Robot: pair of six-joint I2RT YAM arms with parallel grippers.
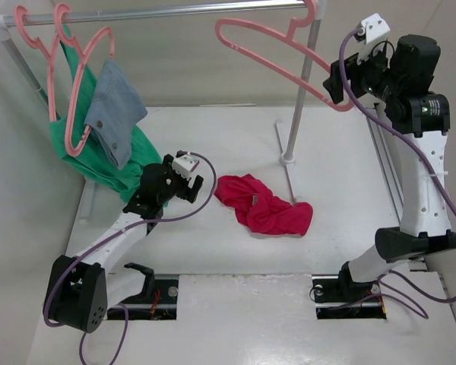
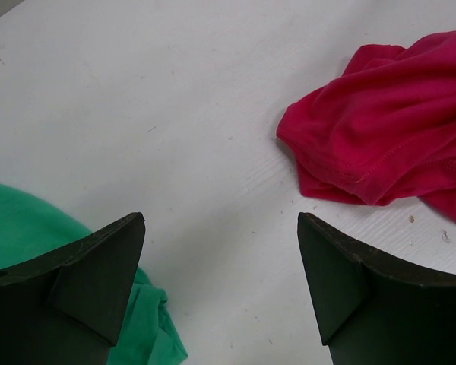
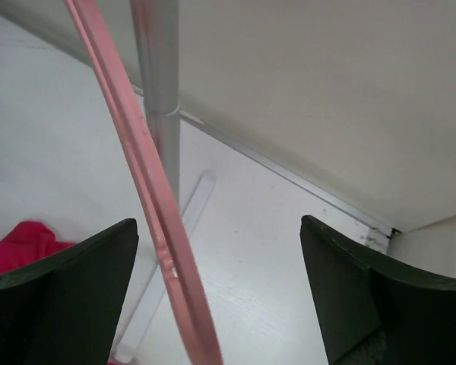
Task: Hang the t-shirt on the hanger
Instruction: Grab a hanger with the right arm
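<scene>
Just left of the rack post (image 1: 302,99), at its foot, the t-shirt (image 1: 262,204) lies crumpled on the table (image 1: 213,251). At the post's top hangs the hanger (image 1: 273,47), its bar passing between the right gripper's (image 3: 219,224) spread fingers, unclamped. Farther left of the post, the left gripper (image 2: 220,220) hovers, fingers spread.

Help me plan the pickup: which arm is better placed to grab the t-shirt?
Left. The left fingers stand open close to the t-shirt; the right fingers straddle the hanger up high.
</scene>
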